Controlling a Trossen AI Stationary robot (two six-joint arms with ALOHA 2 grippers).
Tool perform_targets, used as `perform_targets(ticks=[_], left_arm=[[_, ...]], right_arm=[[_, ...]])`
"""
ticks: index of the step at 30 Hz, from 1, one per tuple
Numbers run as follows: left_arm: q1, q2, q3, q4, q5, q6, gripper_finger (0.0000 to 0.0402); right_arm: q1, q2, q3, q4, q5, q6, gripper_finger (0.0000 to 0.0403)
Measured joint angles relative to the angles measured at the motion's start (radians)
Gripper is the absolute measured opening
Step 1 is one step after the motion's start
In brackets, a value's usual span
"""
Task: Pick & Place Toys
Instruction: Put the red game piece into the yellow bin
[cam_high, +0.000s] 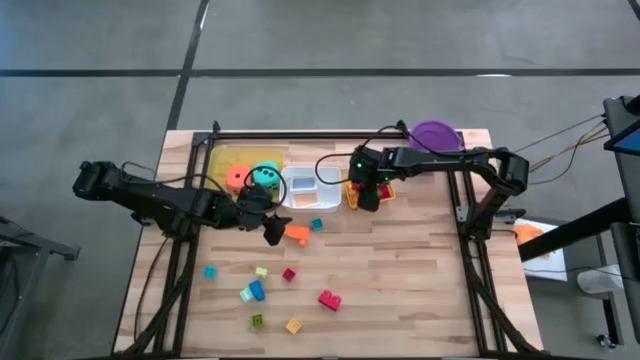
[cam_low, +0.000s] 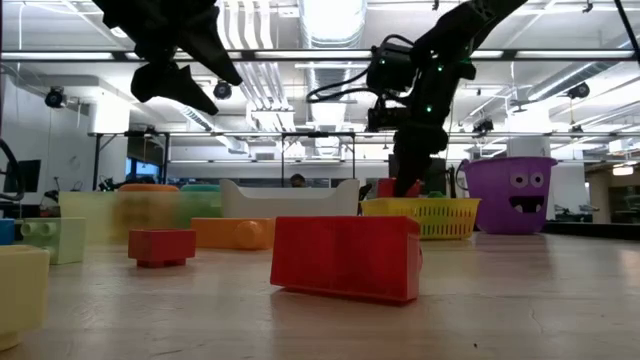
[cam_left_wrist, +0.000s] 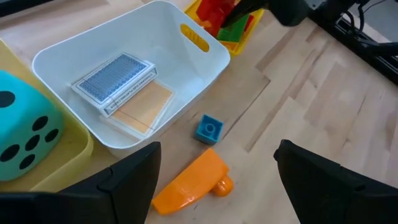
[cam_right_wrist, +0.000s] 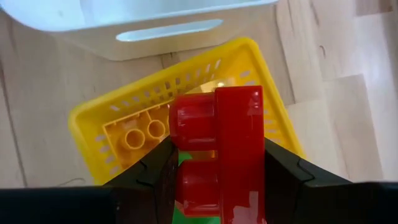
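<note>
My right gripper (cam_high: 366, 196) is shut on a red block (cam_right_wrist: 217, 149) and hangs over a small yellow basket (cam_right_wrist: 118, 112) that holds an orange-yellow brick (cam_right_wrist: 137, 134). My left gripper (cam_left_wrist: 217, 186) stands open above the table, over an orange toy piece (cam_left_wrist: 189, 183) that lies flat on the wood next to a small blue block (cam_left_wrist: 208, 129). Behind them a white tray (cam_left_wrist: 193, 37) holds a blue card pack (cam_left_wrist: 115, 81) and an orange card (cam_left_wrist: 146, 106). A teal die (cam_high: 265, 178) and an orange die (cam_high: 237, 178) sit in the yellow tray (cam_high: 225, 155). My right gripper pinches the red block between its two fingers, one on each of two opposite sides (cam_right_wrist: 258, 162). The fingers come from above, slanting down. The block's studs (cam_right_wrist: 193, 121) face sideways, and it hangs over the basket's opening; whether it touches the bricks below, I cannot tell.
Several loose blocks lie on the near half of the table, among them a red one (cam_high: 329, 299), a blue one (cam_high: 256, 290) and a yellow one (cam_high: 293, 325). A purple bucket (cam_high: 435, 135) stands at the far right. Metal frame legs (cam_high: 470, 215) rise beside both arms.
</note>
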Motion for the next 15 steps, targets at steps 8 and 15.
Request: perform_targets(ticks=[8, 15], left_arm=[[0.000, 0.000, 0.000, 0.019, 0.000, 0.001, 0.0312], [0.000, 0.000, 0.000, 0.018, 0.000, 0.002, 0.0312]], right_arm=[[-0.001, 0.040, -0.003, 0.015, 0.000, -0.019, 0.0157], [-0.001, 0.048, 0.001, 0.023, 0.000, -0.021, 0.0157]])
